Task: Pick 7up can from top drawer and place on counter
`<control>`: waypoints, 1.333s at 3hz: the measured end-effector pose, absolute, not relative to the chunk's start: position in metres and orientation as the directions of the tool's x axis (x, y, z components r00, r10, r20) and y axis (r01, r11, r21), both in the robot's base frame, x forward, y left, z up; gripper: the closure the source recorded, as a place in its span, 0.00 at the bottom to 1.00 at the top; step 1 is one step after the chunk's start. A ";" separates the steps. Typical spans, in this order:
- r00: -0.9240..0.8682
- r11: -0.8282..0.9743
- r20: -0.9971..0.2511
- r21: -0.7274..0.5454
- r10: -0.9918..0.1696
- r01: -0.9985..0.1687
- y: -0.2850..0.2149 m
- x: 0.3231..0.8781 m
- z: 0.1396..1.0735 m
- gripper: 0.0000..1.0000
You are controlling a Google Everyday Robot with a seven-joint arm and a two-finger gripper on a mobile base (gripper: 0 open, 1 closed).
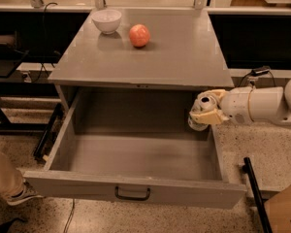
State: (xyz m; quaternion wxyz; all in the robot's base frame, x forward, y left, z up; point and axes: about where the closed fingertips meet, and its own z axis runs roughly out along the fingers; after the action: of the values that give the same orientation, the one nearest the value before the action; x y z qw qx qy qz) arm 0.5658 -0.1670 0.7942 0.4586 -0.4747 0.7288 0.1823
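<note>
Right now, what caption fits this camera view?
The gripper holds the 7up can by the side wall of the open top drawer, below the counter.

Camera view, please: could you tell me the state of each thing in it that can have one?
top drawer: pulled open.
7up can: gripped, in the air over the drawer's right wall.
gripper: shut on the 7up can, below counter height.
apple: resting on the counter.
bowl: upright on the counter, beside the apple.
</note>
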 end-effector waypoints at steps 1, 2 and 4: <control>-0.130 0.483 -0.843 -0.167 -0.523 -0.859 -0.167 0.569 0.800 1.00; -0.117 0.478 -0.853 -0.166 -0.508 -0.862 -0.173 0.580 0.838 1.00; -0.047 0.464 -0.860 -0.228 -0.508 -0.856 -0.188 0.620 0.938 1.00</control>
State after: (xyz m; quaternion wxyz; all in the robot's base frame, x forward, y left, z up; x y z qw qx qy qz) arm 0.6198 -0.1880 0.9384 0.4901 -0.4863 0.7013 0.1776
